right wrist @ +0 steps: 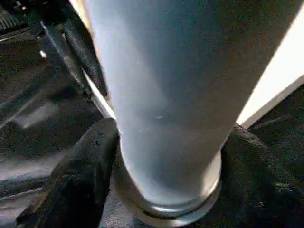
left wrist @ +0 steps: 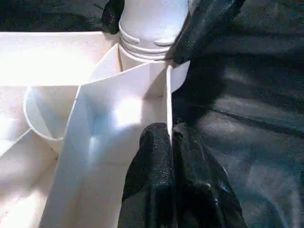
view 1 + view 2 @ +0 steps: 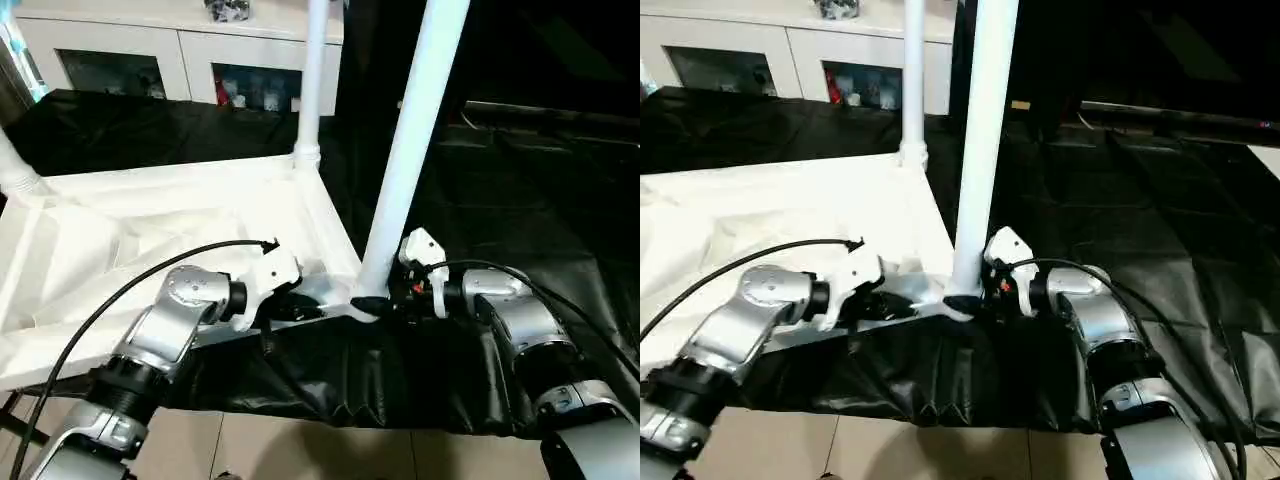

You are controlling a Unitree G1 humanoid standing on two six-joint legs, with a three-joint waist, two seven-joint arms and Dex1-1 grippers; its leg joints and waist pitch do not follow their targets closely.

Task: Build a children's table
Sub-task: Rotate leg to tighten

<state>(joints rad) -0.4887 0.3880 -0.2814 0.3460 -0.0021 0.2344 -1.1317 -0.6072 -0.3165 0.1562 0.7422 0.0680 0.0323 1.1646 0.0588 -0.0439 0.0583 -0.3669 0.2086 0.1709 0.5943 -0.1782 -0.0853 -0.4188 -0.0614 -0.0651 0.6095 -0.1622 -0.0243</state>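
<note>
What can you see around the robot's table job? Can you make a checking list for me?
Surface: black cloth covers the work area.
Job's things: white tabletop lies underside up; near leg stands in the near corner socket, another leg stands in the far corner, a third leg's base shows at the far left.
Clutter: nothing seen.
Grippers: left gripper pinches the tabletop's edge wall; right gripper has a finger on each side of the near leg's base.
Cables: black cable loops over the left forearm.
Surroundings: white cabinet with glass doors behind.

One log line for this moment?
left gripper: shut on white ribbed plastic tabletop edge | right gripper: around near white tapered leg base
</note>
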